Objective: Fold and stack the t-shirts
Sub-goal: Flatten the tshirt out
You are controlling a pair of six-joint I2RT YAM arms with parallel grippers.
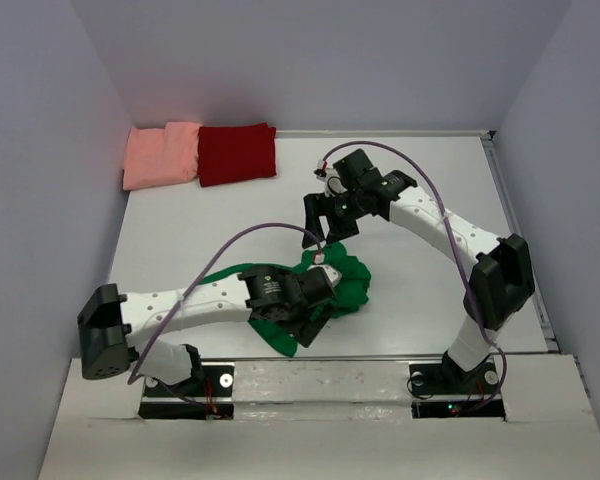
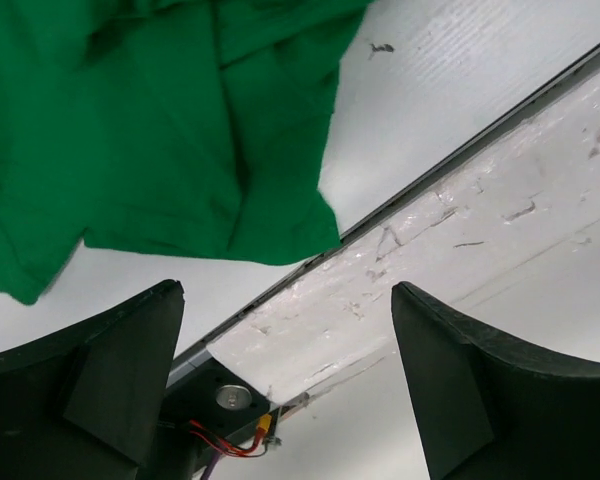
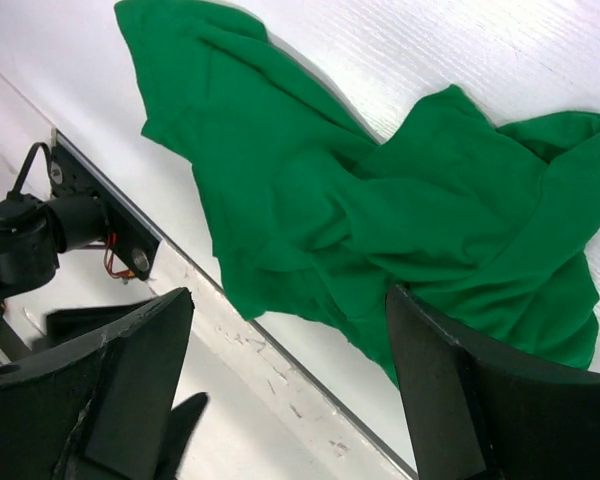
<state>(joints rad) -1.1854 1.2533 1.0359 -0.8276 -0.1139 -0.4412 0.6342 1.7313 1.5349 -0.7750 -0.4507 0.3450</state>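
Green t-shirt [image 1: 348, 278]: lies unfolded and crumpled on the white table [image 1: 430, 200], near the front edge, between the two arm bases. Sits partly hidden under the left wrist in the top view. Reaches with one corner almost to the front mounting board [image 2: 450, 250].

Salmon-pink t-shirt [image 1: 162, 153] and dark red t-shirt [image 1: 236, 153]: rest folded at the far left corner of the table, side by side and touching, well apart from the green t-shirt.

Left gripper [image 2: 285, 292]: stands with jaws wide apart, holding nothing. Hovers over the near edge of the green t-shirt, with the front mounting board showing between the fingers.

Right gripper [image 3: 288, 296]: stands with jaws wide apart, holding nothing. Hangs raised above the far side of the green t-shirt.
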